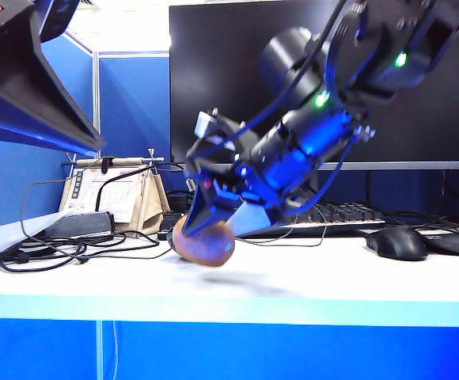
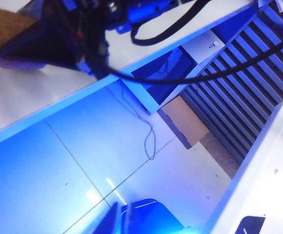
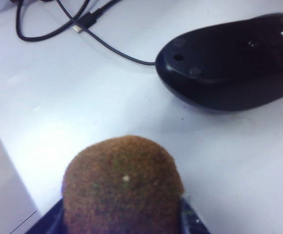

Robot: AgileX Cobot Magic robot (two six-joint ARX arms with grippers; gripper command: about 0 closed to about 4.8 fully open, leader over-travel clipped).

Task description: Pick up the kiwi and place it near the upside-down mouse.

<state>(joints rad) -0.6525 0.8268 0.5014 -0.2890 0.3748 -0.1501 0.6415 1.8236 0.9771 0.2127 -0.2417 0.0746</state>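
We've got the kiwi clamped in the right hand, hovering low over the tabletop near the upside-down mouse (left hand parked off the edge, closed and empty), so only set-down and release remain.

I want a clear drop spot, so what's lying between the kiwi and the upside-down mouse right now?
Nothing: the right wrist view shows only bare white table between the kiwi, held in the right gripper, and the upside-down mouse.

Bare table between kiwi and upside-down mouse.
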